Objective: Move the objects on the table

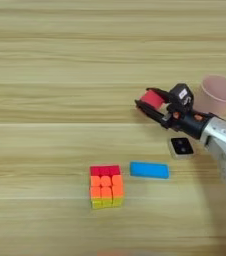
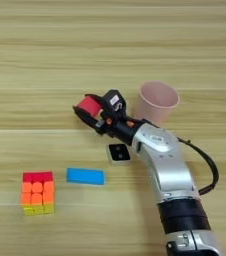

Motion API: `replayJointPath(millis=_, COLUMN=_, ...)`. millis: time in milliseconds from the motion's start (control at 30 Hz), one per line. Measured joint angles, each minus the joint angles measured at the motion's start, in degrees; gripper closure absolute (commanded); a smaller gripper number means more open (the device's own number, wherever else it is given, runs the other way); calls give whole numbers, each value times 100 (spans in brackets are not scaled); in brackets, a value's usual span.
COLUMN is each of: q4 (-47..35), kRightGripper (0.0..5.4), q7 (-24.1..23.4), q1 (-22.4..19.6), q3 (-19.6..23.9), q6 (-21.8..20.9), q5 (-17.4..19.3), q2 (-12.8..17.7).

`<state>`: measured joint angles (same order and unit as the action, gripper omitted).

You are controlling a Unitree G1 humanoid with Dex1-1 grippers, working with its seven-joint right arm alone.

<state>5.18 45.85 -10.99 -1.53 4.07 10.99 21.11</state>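
Right now, red cube (image 2: 89,106): pinched between the two black fingers of the claw (image 1: 151,102), out at the far end of the silver forearm (image 2: 162,160); whether it is lifted or resting on the wood I cannot tell.
Claw state: closed on the red cube, one finger along its far side and one along its near side, pointing toward the robot's left.
Pink cup (image 2: 157,102): stands just behind the wrist, on the robot's right of the cube, mouth up and open.
White block with black face (image 1: 180,147): lies flat on the bench just below the claw, close to the forearm.
Blue bar (image 1: 149,170): lies flat nearer the robot, lengthwise left to right, just beside the puzzle cube.
Puzzle cube (image 1: 106,187): red top, orange and yellow rows down its front, well clear of the arm.
Bench (image 1: 45,75): pale plank grain, bare across the far and left parts.
Step in hand, as I judge it: carrying the red cube to a new spot.
Doing it well: keep the pinch firm and level so the cube does not twist out; lift before any sideways move; swing the wrist wide of the pink cup, which looks light enough to tip; keep the forearm high over the white block; part the fingers only once the cube sits flat.
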Motion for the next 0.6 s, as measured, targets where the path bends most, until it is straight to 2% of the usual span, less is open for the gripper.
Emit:
replayJointPath(millis=233, q4=-287, kRightGripper=315, q7=419, q1=83, q3=-378, q6=168, q5=20, q2=2)
replayJointPath(millis=600, q4=35, kRightGripper=315, q7=617, q1=29, q3=-1079, q6=195, q5=-418, q2=-72)
